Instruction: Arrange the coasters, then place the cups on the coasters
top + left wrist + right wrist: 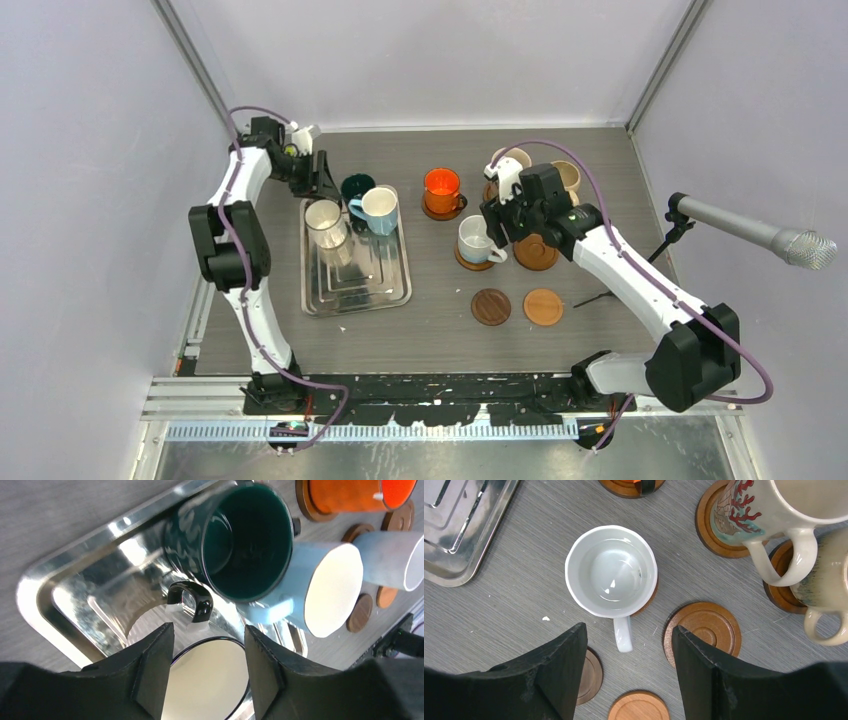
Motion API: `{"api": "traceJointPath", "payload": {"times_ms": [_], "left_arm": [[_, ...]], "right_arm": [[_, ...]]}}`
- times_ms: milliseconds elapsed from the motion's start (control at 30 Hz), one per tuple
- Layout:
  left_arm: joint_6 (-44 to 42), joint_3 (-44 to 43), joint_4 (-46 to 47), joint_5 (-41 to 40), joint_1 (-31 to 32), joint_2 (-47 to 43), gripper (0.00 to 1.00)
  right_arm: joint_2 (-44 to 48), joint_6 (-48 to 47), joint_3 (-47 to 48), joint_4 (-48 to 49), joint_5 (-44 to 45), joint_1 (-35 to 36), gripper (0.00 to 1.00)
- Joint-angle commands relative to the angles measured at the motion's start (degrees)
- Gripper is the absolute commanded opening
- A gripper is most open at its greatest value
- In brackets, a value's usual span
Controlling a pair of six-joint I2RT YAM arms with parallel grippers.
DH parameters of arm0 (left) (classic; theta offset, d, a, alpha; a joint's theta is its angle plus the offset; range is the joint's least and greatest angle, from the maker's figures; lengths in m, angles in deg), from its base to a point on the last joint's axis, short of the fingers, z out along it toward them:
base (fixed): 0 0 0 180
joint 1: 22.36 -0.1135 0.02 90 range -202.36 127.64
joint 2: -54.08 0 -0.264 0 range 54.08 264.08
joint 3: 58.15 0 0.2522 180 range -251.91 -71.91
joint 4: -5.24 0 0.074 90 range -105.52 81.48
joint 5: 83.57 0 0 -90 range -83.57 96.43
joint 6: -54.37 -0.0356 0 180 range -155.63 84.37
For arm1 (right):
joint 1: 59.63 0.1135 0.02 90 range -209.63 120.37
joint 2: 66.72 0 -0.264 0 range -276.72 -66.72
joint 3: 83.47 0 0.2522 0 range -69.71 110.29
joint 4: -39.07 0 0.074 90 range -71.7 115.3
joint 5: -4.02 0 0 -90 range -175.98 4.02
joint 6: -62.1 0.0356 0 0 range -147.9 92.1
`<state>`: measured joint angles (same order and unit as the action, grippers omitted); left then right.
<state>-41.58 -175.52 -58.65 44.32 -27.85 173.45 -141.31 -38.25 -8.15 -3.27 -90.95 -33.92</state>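
Brown coasters (491,306), seven; cups (441,187), seven

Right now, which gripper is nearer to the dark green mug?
Left. The left gripper hangs over the tray just beside the dark green mug; the right gripper is across the table, above the white mug.

seven cups (441,186), seven coasters (491,306) (three bare), one metal tray (355,303)

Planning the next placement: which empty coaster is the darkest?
The dark brown coaster, left of the orange-tan coaster; the third bare coaster, beyond them, is medium brown.
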Motion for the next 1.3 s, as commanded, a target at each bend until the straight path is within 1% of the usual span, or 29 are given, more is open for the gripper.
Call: {"api": "traceJointPath", "payload": {"times_ms": [0,267,433,500,533,667,733,933,1133,1200,1267], "left_arm": [[-4.0,5.4,-1.83,3.95,0.28,-6.13,0.54],[-9.11,12.63,-3.88,5.71,1.95,-10.88,0.5],[-12.56,18.21,-4.71,6.47,4.35,-14.95,0.5],[-13.25,20.1,-4.44,6.48,4.96,-17.03,0.51],[-13.38,21.02,-4.2,6.49,6.35,-18.0,0.53],[-14.71,23.94,-3.52,5.96,9.39,-21.45,0.64],[-15.53,25.61,-2.98,5.22,11.46,-23.15,0.67],[-16.36,28.55,-1.98,1.78,17.26,-25.31,0.67],[-16.43,29.83,-2.14,0.39,22.69,-26.84,0.66],[-14.88,29.95,-1.77,1.41,23.08,-28.72,0.67],[-13.62,28.9,-3.26,2.46,23.01,-30.51,0.7]], "right_arm": [[0.32,-0.32,2.87,0.51,-0.49,0.09,0.68],[-1.67,-0.55,4.78,-0.25,-3.4,0.06,0.68],[-2.54,-0.47,5.39,-0.26,-5.56,0.04,0.68],[-2.81,-0.38,5.58,-0.25,-6.27,0.05,0.68],[-2.96,-0.26,5.65,-0.26,-6.52,0.13,0.68],[-3.06,-0.02,5.68,-0.17,-7.46,0.13,0.68],[-3.02,0.06,5.59,-0.01,-7.8,0.27,0.68],[-3.33,0.33,5.24,0.35,-8.13,0.39,0.68],[-3.63,0.2,5.31,0.63,-7.74,0.39,0.68],[-3.68,-0.12,5.39,0.83,-8.35,0.31,0.68],[-4.19,-1.41,6.08,0.84,-10.26,0.49,0.68]]}}
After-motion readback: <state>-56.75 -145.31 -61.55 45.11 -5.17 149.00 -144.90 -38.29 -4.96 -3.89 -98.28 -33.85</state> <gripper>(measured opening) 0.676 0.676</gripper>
